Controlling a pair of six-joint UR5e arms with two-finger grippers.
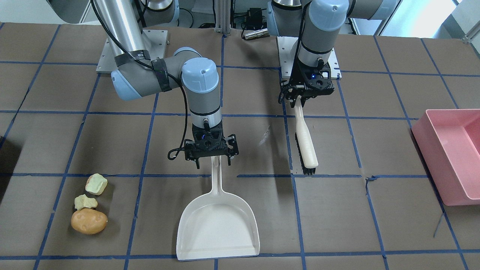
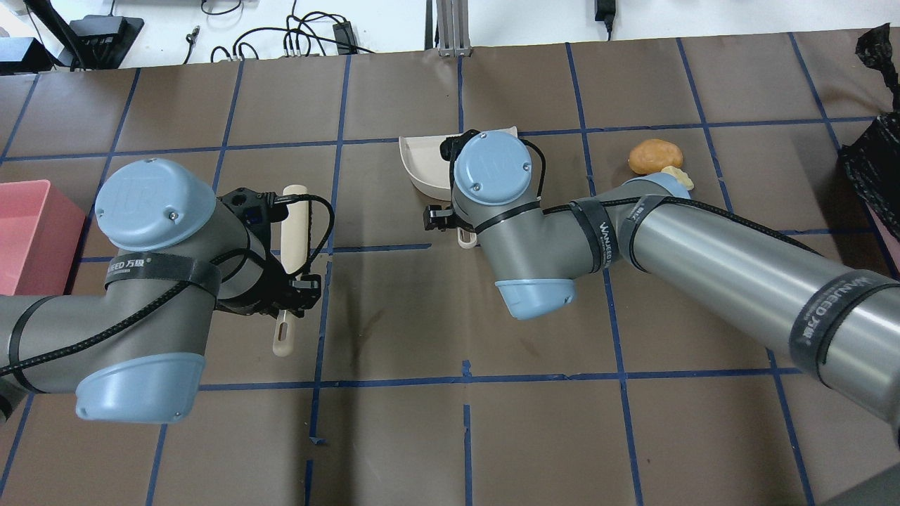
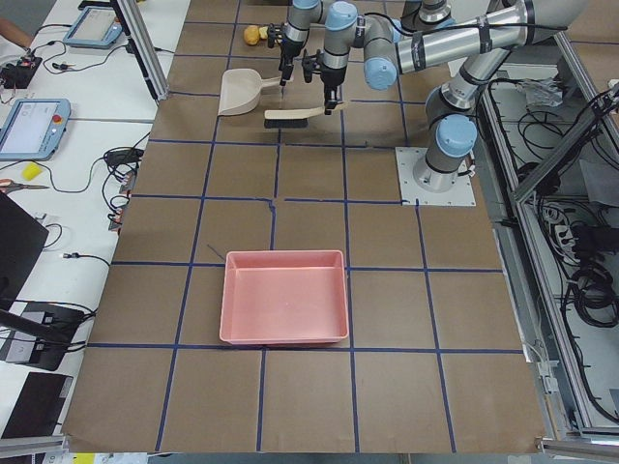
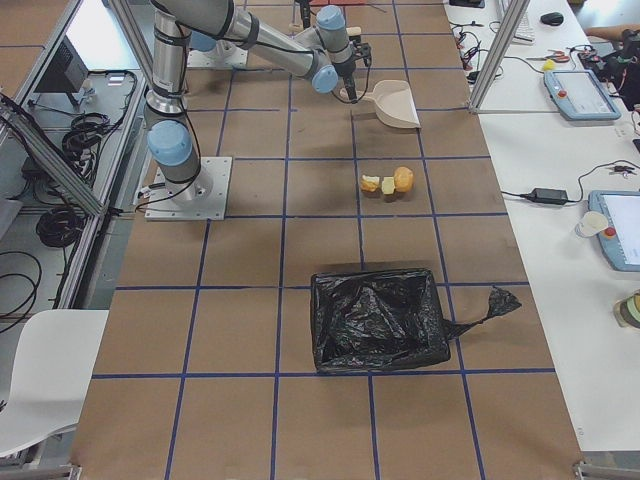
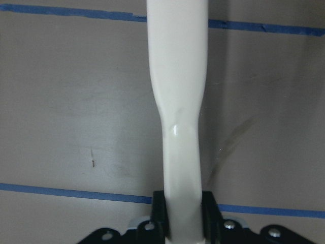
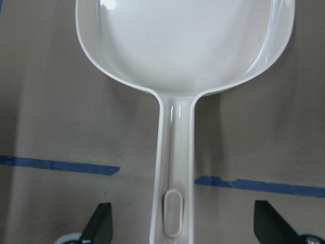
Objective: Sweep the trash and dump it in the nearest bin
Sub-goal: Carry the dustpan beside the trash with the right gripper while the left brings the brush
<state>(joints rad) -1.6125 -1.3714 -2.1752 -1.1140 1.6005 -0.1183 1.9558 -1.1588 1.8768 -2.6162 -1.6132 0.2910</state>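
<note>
The trash lies together: a golden-brown potato-like lump and two pale yellow-green chunks. The potato lump also shows in the overhead view. My left gripper is shut on the white handle of a black-bristled brush. The left wrist view shows the handle clamped between the fingers. My right gripper is open and straddles the handle end of the white dustpan, which lies flat on the table. In the right wrist view the handle sits between the wide-apart fingers.
A pink bin stands at the table end on my left side. A black bag-lined bin stands at the end on my right, beyond the trash. Blue tape lines grid the brown table.
</note>
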